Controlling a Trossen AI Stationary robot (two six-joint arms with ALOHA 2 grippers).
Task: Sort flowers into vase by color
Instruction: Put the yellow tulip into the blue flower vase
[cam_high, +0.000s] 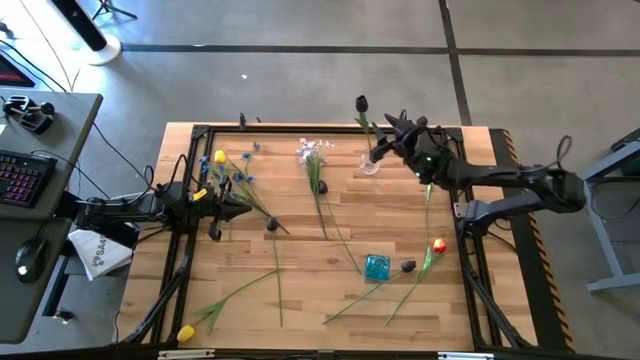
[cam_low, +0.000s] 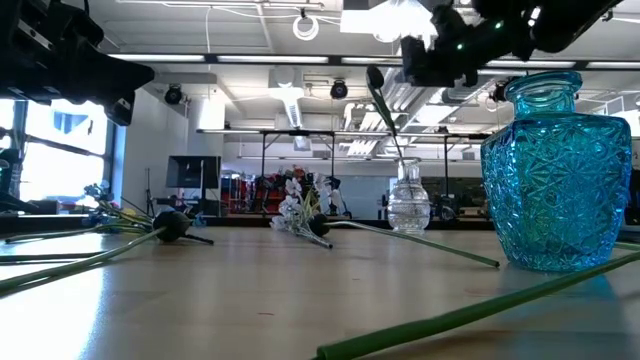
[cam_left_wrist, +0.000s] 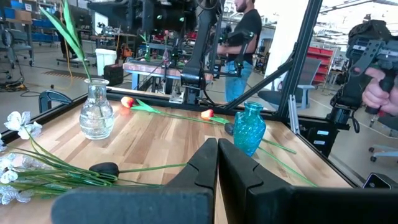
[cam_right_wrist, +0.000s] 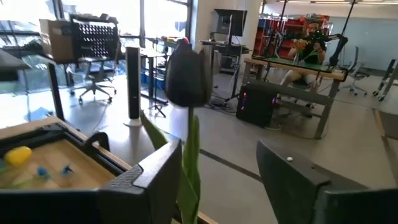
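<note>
Near-black flower (cam_high: 361, 102) stands with its stem in the clear glass vase (cam_high: 369, 164) at the bench's (cam_high: 300, 270) far edge; the right hand (cam_high: 392, 130) no longer grips it. Every other flower lies loose on the wood, and the blue vase (cam_high: 377, 267) stands empty, so sorting has barely begun. Left hand (cam_high: 240, 208) waits, fingers together.

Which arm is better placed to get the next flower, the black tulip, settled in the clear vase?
The right. The right gripper hangs just above the clear vase, and the black tulip has its stem already in the vase. The left gripper is shut, empty, high above the blue flowers.
</note>
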